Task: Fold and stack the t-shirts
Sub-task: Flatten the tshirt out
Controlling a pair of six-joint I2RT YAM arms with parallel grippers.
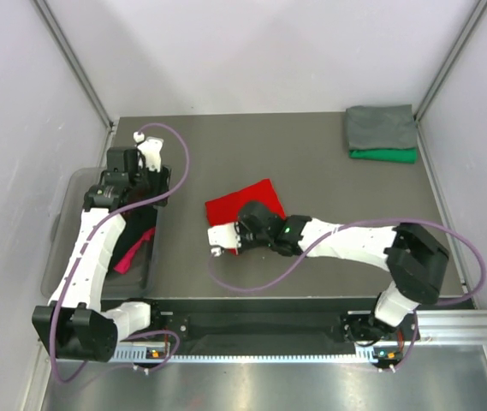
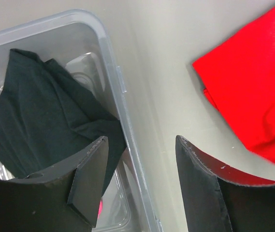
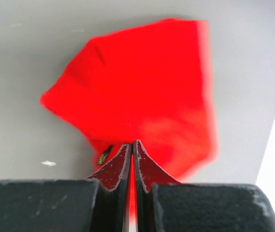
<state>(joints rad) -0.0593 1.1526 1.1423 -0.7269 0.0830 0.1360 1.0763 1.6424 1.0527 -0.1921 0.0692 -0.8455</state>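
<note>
A bright red t-shirt (image 1: 245, 204) lies partly folded in the middle of the table. My right gripper (image 1: 241, 229) is over its near edge. In the right wrist view the gripper (image 3: 133, 143) is shut with a strip of the red t-shirt (image 3: 142, 87) pinched between its pads. My left gripper (image 1: 147, 195) is open and empty over the rim of the plastic tub (image 1: 63, 224). In the left wrist view the left gripper (image 2: 141, 140) straddles the tub rim (image 2: 114, 67). A black t-shirt (image 2: 45, 116) and a magenta t-shirt (image 1: 137, 248) lie in the tub. A folded grey t-shirt (image 1: 380, 126) lies on a green one (image 1: 385, 155) at the back right.
The translucent tub stands at the table's left edge, with its long wall just under my left fingers. The red t-shirt also shows at the right of the left wrist view (image 2: 253, 87). Frame posts and white walls enclose the table on three sides.
</note>
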